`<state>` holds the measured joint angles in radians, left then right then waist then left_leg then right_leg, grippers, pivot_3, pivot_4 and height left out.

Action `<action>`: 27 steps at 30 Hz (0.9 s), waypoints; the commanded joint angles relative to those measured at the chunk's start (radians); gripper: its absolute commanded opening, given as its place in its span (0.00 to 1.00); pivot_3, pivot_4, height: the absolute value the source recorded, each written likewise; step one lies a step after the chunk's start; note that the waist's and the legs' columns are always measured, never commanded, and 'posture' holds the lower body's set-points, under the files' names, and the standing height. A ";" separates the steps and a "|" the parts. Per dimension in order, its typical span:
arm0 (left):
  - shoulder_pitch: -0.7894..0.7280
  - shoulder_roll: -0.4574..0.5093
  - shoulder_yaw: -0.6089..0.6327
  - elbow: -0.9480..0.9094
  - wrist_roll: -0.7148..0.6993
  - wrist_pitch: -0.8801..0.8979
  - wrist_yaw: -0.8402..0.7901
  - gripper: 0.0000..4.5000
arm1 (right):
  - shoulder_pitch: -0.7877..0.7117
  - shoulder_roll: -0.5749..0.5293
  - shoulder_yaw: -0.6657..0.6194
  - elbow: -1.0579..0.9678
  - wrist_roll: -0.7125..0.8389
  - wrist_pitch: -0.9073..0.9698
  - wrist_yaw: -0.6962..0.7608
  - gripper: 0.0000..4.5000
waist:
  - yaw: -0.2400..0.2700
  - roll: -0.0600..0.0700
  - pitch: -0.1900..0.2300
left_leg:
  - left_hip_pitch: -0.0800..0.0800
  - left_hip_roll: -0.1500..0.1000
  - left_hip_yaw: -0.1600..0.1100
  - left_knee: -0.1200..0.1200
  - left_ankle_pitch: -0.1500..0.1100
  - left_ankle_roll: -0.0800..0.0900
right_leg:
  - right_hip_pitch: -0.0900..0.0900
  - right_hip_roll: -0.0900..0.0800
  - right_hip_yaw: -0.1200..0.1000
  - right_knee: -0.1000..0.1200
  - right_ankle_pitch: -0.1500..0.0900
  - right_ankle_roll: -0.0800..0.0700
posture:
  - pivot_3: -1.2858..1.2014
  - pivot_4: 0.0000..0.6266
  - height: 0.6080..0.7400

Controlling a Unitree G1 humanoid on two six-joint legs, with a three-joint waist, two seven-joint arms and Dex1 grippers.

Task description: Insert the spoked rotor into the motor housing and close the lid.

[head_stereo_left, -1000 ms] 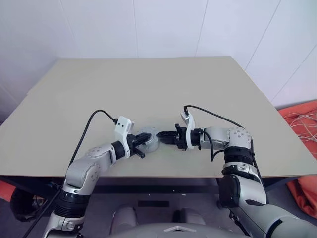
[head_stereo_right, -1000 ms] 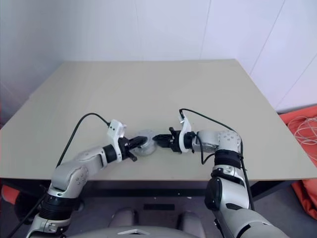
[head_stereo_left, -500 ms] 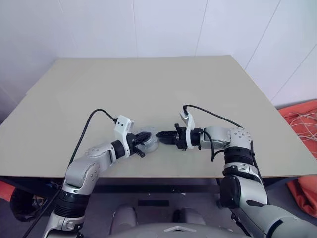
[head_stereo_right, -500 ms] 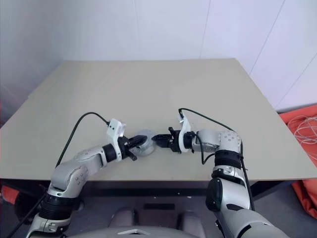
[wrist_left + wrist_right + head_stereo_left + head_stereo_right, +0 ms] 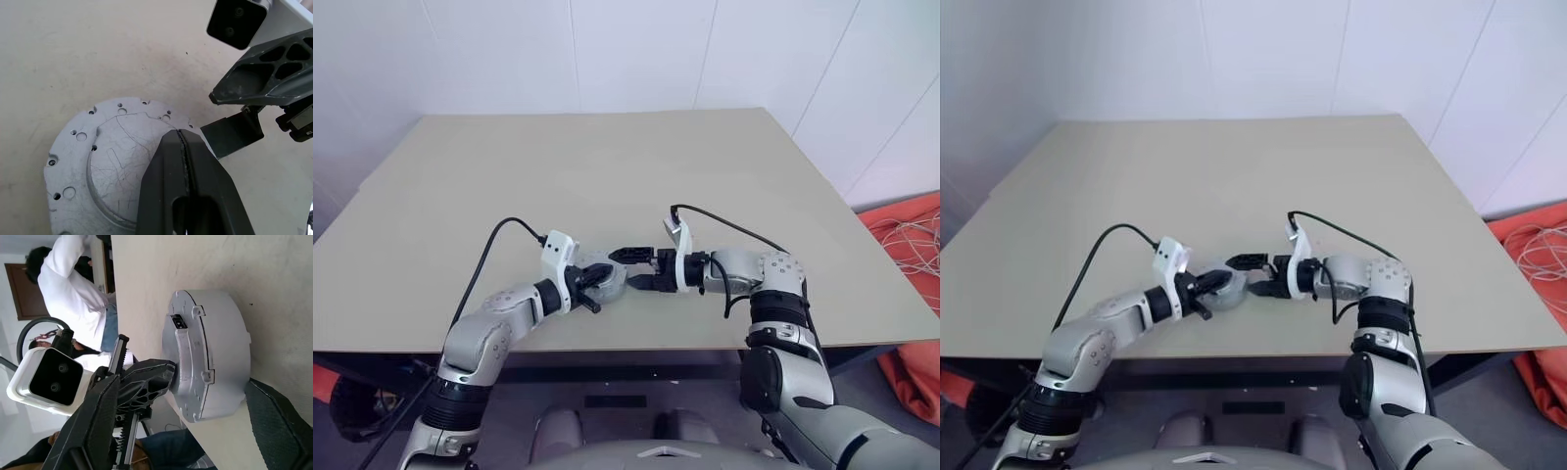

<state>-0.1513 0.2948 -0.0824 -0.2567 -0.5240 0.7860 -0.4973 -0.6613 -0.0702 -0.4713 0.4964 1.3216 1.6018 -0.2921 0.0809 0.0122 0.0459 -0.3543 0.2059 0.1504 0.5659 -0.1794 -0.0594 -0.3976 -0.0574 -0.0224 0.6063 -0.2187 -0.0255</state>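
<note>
Tabletop [image 5: 607,166]: beige, matte, rectangular; its far edge runs close along the wall.

Wall [image 5: 636,54]: white panels with thin vertical seams, behind the tabletop and along its right side.

Orange fabric [image 5: 913,235]: heaped on the floor to the right of the tabletop, with a tangle of pale cords [image 5: 911,233] lying over it.

Person [image 5: 73,298]: seen in the right wrist view beyond the tabletop's edge, in a white top and blue trousers.

Door [image 5: 22,289]: dark brown, behind the person.
</note>
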 commanded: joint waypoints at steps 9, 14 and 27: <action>0.023 0.006 -0.039 0.045 0.020 0.045 0.003 0.00 | -0.075 0.098 -0.039 -0.029 0.139 0.012 -0.008 0.99 | -0.011 0.000 0.000 | 0.000 0.000 0.000 0.000 0.000 0.000 | 0.000 0.000 0.000 0.000 0.000 0.000 | 0.52 0.00 1.00; 0.028 0.006 -0.035 0.040 0.018 0.047 0.003 0.00 | -0.051 0.110 0.009 -0.033 0.203 0.013 -0.043 0.99 | -0.012 0.000 0.000 | 0.001 0.000 0.000 0.000 0.000 -0.001 | 0.000 0.000 0.000 0.000 0.000 0.000 | 0.52 0.00 1.00; 0.040 -0.002 -0.036 0.032 0.021 0.043 0.009 0.00 | -0.060 0.109 0.001 -0.014 0.233 0.005 -0.100 0.52 | -0.011 0.000 0.000 | 0.001 0.000 0.000 0.000 0.001 -0.003 | 0.000 0.000 0.000 0.001 0.000 0.000 | 0.52 0.00 1.00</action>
<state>-0.1479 0.2992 -0.0502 -0.2796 -0.5238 0.7836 -0.4885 -0.6668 -0.0198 -0.4750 0.5060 1.4139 1.6001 -0.4451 0.0698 0.0122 0.0459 -0.3534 0.2061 0.1503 0.5657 -0.1779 -0.0620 -0.3977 -0.0572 -0.0225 0.6072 -0.2186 -0.0255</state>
